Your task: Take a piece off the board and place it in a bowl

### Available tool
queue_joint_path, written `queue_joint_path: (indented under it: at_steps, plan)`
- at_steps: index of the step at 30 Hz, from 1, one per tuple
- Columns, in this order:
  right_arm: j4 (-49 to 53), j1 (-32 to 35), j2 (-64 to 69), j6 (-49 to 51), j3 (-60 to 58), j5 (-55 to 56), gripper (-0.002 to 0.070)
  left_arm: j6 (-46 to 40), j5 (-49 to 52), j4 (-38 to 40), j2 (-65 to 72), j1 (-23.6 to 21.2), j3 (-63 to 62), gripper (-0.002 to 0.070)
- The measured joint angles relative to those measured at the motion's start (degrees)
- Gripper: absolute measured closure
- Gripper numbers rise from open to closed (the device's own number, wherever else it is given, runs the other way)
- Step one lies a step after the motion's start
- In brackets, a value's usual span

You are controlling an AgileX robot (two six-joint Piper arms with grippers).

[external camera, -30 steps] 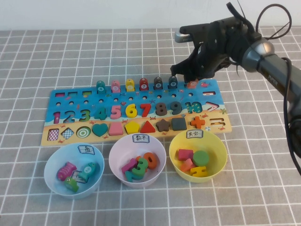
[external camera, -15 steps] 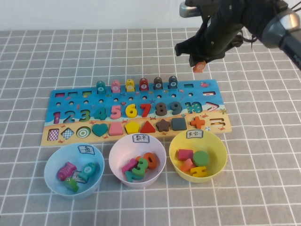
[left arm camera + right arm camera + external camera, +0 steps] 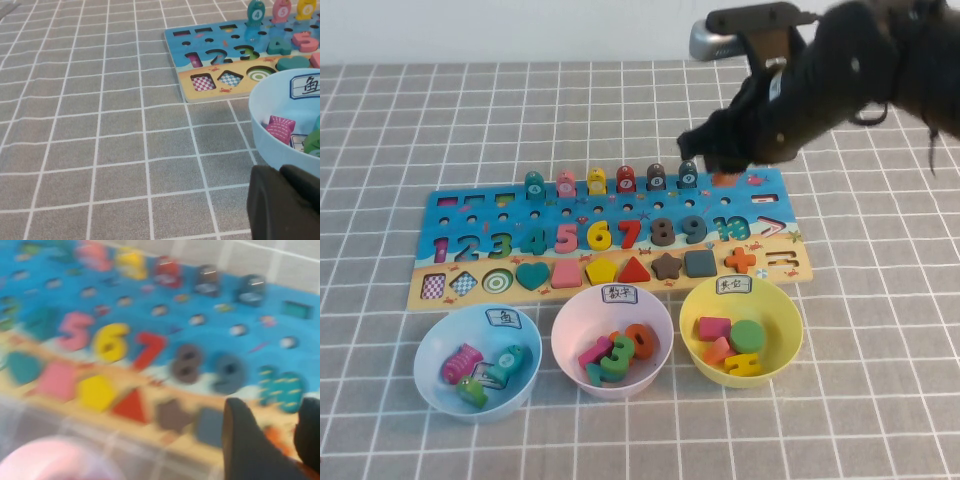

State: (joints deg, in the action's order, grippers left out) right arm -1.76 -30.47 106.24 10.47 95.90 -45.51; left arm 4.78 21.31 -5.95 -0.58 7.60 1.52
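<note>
Orange piece clamped by the right gripper (image 3: pixel 725 172) above the board (image 3: pixel 470 205)

It should be carried level to a bowl; the left gripper (image 3: pixel 285 202), near the pale blue bowl, is closed and empty.

The blue wooden puzzle board (image 3: pixel 610 235) carries a row of coloured wooden numerals reading 4 to 9. The pale blue plastic bowl (image 3: pixel 280 125) wears a white label with the character 鱼; the other bowls' labels are illegible.
</note>
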Motion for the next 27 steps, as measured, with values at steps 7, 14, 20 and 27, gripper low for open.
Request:
queue_joint_path:
  at_steps: [7, 14, 20, 27]
  plan:
    - [-1.7, -8.4, -8.0, 0.0, -12.3, 6.4, 0.048, 0.0, 0.0, 0.0, 0.0, 0.0, 0.0, 0.0676]
    - [-1.9, -15.2, -8.0, 0.0, -12.8, 6.6, 0.048, 0.0, 0.0, 0.0, 0.0, 0.0, 0.0, 0.0676]
    - [-1.9, -20.2, -7.5, 0.0, -12.8, 8.6, 0.048, 0.0, 0.0, 0.0, 0.0, 0.0, 0.0, 0.0676]
    - [-2.6, -23.6, -3.6, 0.0, -12.1, 10.4, 0.048, 0.0, 0.0, 0.0, 0.0, 0.0, 0.0, 0.0676]
